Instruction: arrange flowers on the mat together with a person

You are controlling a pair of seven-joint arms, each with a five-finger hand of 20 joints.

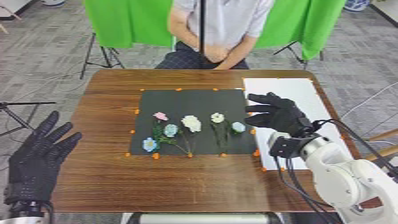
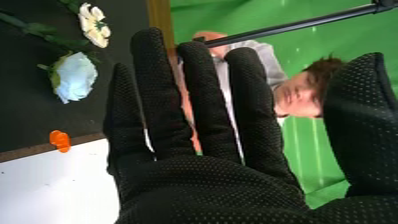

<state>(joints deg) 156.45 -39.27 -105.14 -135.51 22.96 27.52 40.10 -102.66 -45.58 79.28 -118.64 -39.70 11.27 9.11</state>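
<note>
White sheet (image 1: 277, 86) beneath outstretched right robot hand (image 1: 286, 119)

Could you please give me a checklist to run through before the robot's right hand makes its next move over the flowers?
1. Right hand free to grasp: ok, open and holding nothing.
2. Left hand out of the way: ok, open, off to the left of the mat.
3. Person's hands away from the flowers: ok, beyond the table's far edge.
4. All six blooms on the mat: ok, from the pink bloom to the pale blue bloom nearest the right hand.
5. Stems untangled: cannot tell, the left ones run close together.
</note>
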